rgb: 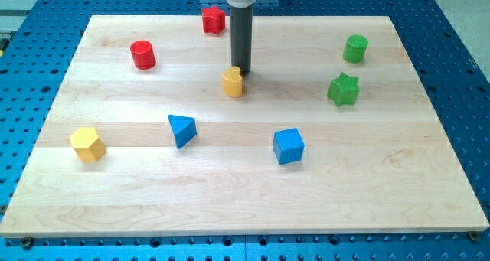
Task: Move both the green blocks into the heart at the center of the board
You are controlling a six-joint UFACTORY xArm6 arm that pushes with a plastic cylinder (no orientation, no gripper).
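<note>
A green cylinder stands near the view's upper right. A green star lies just below it. A yellow heart sits near the board's middle, a little above centre. My tip is right behind the yellow heart's upper right side, touching or nearly touching it. Both green blocks are far to the right of my tip and of the heart.
A red cylinder is at the upper left and a red block at the top beside the rod. A blue triangle, a blue cube and a yellow block lie lower down. The wooden board has blue pegboard around it.
</note>
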